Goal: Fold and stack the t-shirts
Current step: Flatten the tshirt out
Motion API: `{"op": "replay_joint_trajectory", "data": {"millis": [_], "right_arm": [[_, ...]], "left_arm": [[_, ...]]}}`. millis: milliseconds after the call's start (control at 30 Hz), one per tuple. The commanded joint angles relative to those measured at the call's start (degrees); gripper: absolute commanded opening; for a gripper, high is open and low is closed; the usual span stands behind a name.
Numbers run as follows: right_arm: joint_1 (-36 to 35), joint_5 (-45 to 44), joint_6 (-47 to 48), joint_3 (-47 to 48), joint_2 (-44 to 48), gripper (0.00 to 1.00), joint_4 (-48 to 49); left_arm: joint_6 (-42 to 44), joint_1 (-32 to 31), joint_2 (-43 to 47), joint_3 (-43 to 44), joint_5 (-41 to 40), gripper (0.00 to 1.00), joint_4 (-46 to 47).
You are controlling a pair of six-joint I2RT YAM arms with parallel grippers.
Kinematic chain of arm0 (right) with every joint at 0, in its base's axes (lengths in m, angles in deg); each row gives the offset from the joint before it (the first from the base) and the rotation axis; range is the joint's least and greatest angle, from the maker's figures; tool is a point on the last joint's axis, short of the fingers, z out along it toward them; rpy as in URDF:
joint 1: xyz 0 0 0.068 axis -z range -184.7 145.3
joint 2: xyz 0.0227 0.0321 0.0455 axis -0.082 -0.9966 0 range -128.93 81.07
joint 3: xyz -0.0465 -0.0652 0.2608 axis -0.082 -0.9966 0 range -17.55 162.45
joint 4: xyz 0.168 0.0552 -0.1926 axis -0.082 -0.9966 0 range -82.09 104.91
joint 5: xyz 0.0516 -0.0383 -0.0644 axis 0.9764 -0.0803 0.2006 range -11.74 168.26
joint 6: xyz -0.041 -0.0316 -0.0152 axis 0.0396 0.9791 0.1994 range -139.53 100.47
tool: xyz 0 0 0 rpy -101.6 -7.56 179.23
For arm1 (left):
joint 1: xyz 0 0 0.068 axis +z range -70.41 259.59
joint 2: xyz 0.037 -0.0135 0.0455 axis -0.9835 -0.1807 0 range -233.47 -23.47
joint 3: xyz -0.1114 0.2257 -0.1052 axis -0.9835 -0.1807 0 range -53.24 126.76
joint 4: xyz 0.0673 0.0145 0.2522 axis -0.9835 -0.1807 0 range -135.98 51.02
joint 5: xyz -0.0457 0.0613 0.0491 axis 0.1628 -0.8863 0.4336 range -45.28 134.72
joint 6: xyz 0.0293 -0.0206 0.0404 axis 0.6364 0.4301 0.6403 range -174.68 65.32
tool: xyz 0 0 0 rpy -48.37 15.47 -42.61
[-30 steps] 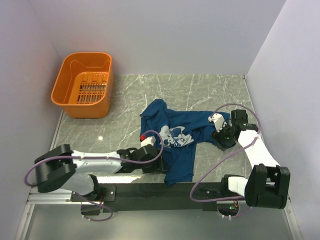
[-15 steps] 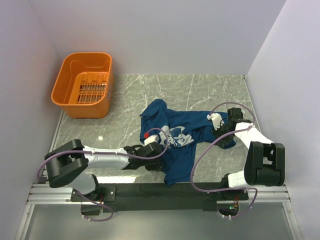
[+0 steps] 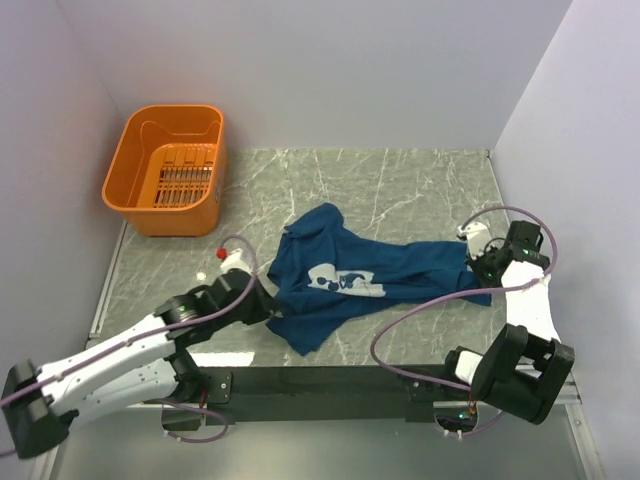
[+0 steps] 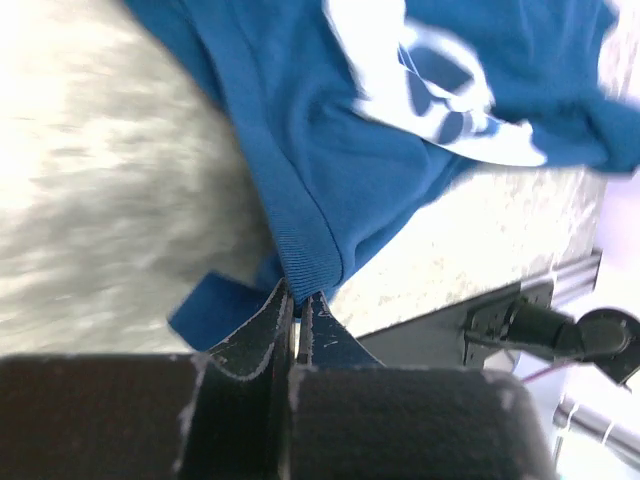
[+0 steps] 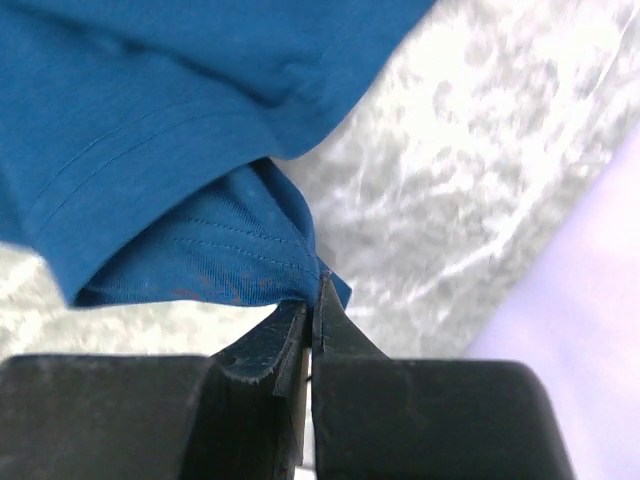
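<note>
The dark blue t-shirt point(image 3: 400, 266) lies crumpled but pulled out sideways across the marble table point(image 3: 400, 190), its pale chest print point(image 3: 345, 283) facing up. My left gripper point(image 3: 266, 304) is shut on the shirt's left end; in the left wrist view its tips point(image 4: 297, 298) pinch a ribbed band of the t-shirt point(image 4: 305, 240). My right gripper point(image 3: 479, 266) is shut on the shirt's right end; in the right wrist view its tips point(image 5: 312, 292) clamp a stitched hem edge of the t-shirt point(image 5: 180, 230).
An orange plastic basket point(image 3: 165, 170) stands at the back left of the table. Walls close in on the left, back and right. The black base rail point(image 3: 330, 380) runs along the near edge.
Both grippers have shut on the shirt. The left arm drew back to the left and the right arm moved right, stretching the bunched shirt out between them.
</note>
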Motion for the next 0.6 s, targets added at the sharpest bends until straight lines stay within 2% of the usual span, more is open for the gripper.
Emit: {"op": "replay_joint_trajectory", "data": {"millis": [0,200,433,567], "right_arm": [[4.4,0.8,6.2,0.1,0.4,0.00,-4.5],[13.5,11.0,5.0,8.2,-4.3,0.00,-11.5],[12.2,17.0,2.9,9.1,-8.3,0.01,-13.4],[9.1,21.6,0.2,11.5,-9.3,0.00,-15.1]], "left_arm": [[3.1,4.7,4.3,0.0,-0.4,0.01,-8.0],[5.3,8.6,3.0,1.0,1.6,0.00,-7.0],[7.6,10.3,-6.9,0.9,5.3,0.00,3.6],[11.2,12.5,-13.4,5.3,6.1,0.00,6.5]]}}
